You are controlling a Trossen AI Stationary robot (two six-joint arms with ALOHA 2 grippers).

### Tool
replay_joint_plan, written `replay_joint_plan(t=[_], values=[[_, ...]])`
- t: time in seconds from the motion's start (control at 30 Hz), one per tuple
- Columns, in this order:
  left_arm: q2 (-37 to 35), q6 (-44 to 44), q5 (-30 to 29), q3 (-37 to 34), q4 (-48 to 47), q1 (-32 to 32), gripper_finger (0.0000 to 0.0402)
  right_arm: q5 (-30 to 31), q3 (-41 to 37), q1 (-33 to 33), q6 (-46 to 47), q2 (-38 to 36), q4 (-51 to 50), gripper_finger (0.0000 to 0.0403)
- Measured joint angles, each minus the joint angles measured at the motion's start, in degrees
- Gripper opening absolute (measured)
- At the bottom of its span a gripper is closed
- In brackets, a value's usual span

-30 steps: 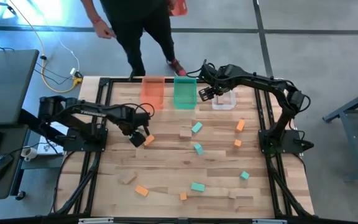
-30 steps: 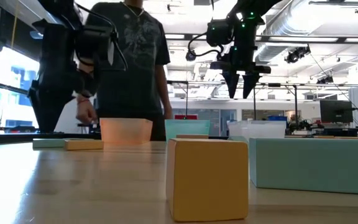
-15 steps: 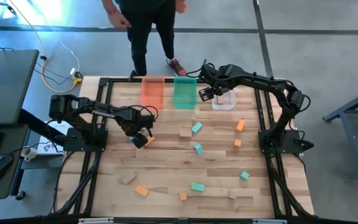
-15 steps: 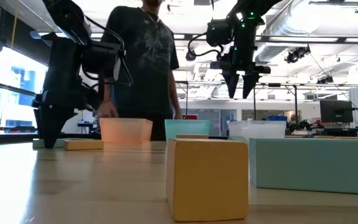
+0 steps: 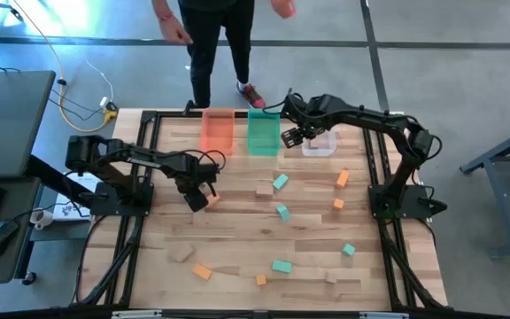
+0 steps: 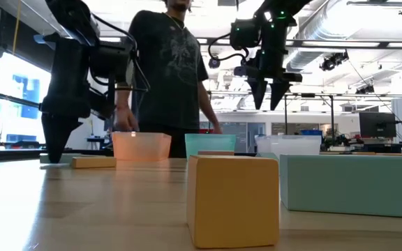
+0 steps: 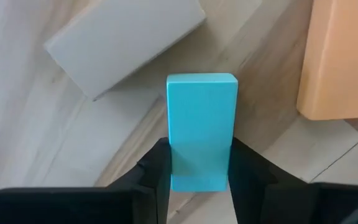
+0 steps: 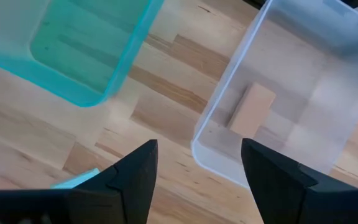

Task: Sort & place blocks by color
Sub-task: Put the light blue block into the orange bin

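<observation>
Teal block (image 7: 202, 130) sits between the left gripper (image 7: 197, 177)'s fingers, on the table beside an orange block (image 7: 340, 59).

From above, the left gripper (image 5: 197, 195) is low at table-left; the right gripper (image 5: 292, 135), parted and empty, hangs near the clear tray (image 8: 303, 106) holding one tan block (image 8: 252, 111). The teal block looks light, rigid, smooth; grip its long flat sides.

My left gripper (image 5: 198, 197) has stayed low near the table over the last second, its fingers (image 7: 156, 171) now straddling a teal block (image 7: 202, 130). My right gripper (image 5: 292, 135) edged slightly left. The person (image 6: 166, 70) behind the table has shifted right.
</observation>
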Motion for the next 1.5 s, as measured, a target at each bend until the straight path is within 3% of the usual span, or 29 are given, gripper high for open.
replay_joint_plan(t=[0.47, 0.77, 1.13, 1.5], values=[[-11.55, 0.48, 0.39, 0.07, 1.06, 0.72, 0.0095, -3.67, 0.0, 8.11, 8.17, 0.0, -0.22, 0.022], [-20.37, 4.69, 0.83, 0.13, 9.02, 6.82, 0.0095, -2.42, 0.02, 13.72, 18.21, 0.0, -0.07, 0.022], [-21.32, 13.48, 4.63, 0.2, 20.62, 17.08, 0.0095, 3.97, 0.02, 18.26, 28.34, 0.0, 0.15, 0.022], [-20.81, 19.06, 3.92, 0.2, 35.63, 26.98, 0.0098, 5.48, 0.01, 17.75, 26.96, 0.0, 1.18, 0.022]])
